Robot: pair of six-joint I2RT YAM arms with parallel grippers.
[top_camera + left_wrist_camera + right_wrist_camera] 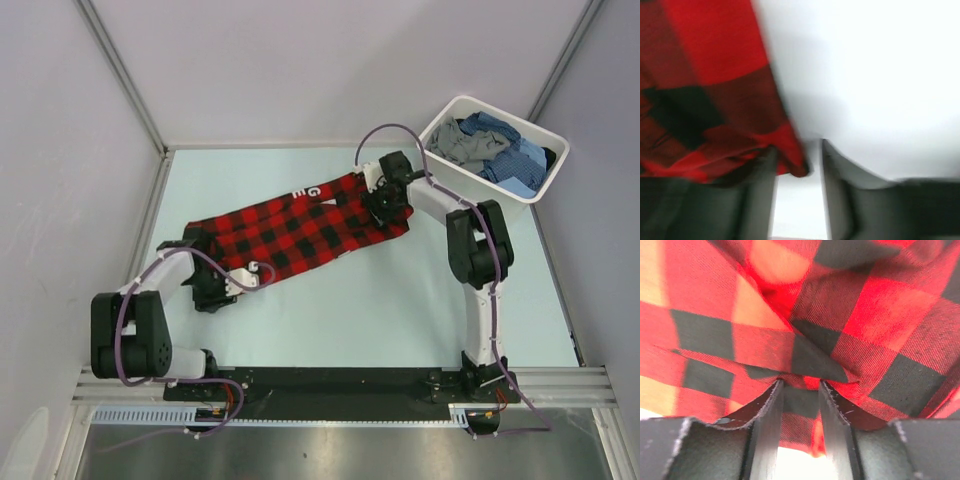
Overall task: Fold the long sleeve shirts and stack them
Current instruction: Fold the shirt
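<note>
red-check shirt point(300, 235) under open right gripper point(799, 383); corner at left gripper point(799, 147) tips, grip unclear.

Left gripper point(218, 288) low at near left, grip unclear in blur; right gripper point(386, 205) far right, jaws opening over the shirt point(810, 355).

White letters point(307, 192), "G" and probably "E", stand on the red-and-black check shirt point(290, 232).
</note>
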